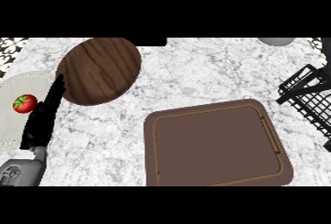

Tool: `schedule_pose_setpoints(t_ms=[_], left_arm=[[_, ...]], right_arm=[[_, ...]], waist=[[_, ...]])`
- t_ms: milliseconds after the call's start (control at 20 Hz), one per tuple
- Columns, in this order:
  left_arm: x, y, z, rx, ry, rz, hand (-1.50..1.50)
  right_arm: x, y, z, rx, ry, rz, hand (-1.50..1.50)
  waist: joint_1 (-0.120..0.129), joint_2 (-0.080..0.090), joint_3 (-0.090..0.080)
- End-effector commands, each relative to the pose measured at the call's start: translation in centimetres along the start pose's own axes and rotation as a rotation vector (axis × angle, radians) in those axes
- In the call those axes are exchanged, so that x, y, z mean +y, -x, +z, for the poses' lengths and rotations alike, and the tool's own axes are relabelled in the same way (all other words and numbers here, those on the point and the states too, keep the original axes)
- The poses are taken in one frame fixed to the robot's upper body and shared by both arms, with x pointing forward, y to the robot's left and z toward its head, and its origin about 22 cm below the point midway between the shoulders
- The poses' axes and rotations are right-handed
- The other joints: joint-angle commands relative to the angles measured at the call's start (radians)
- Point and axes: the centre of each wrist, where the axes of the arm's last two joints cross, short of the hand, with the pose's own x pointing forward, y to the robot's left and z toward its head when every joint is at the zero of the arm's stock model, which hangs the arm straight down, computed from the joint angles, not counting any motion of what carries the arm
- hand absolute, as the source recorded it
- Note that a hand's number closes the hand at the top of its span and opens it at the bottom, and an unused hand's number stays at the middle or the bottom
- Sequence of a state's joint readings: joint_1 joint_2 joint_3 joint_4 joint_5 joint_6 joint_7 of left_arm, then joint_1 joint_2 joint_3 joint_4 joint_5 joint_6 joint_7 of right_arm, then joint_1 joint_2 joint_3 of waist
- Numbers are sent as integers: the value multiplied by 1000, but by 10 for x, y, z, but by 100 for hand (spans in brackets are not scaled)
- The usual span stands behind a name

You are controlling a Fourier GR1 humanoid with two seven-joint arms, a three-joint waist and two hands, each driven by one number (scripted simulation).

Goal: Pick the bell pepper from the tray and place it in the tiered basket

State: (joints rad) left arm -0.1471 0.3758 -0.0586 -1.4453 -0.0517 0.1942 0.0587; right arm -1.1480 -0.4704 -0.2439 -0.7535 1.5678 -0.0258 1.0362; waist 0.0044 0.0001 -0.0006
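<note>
Brown tray [216,146] fills counter's [194,74] near middle, bare. Oval wooden board [98,71] at far left. Black wire tiered basket [311,98] at right edge. Left hand [44,116], fingers straight, lies across pale placemat [16,127] beside red tomato [24,103]. Bell pepper unseen.

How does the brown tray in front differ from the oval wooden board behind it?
The tray is squarish with rounded corners; the wooden board is oval. The tray is plain matte brown with a raised rim; the board is darker, shows wood grain and looks flat. Both lie on the marble counter with nothing on them.
</note>
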Motion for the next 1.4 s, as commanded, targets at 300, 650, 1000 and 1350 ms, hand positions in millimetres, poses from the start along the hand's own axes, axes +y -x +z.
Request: schedule_pose_setpoints(t_ms=[300, 650, 1000, 1350], left_arm=[[5, 7, 9, 23, 4, 0, 0], [-9, 18, -5, 4, -12, 15, 0], [-1, 3, 0, 9, -1, 5, 0], [0, -6, 0, 0, 1, 0, 0]], right_arm=[[7, 54, -46, 26, -54, 99, 150], [20, 93, -53, 10, -173, 21, 150], [57, 110, -35, 214, -343, -225, 150], [62, 137, -42, 205, -261, -297, -150]], waist=[[-3, -2, 1], [-15, -1, 0], [-15, -6, 2], [-4, -1, 2]])
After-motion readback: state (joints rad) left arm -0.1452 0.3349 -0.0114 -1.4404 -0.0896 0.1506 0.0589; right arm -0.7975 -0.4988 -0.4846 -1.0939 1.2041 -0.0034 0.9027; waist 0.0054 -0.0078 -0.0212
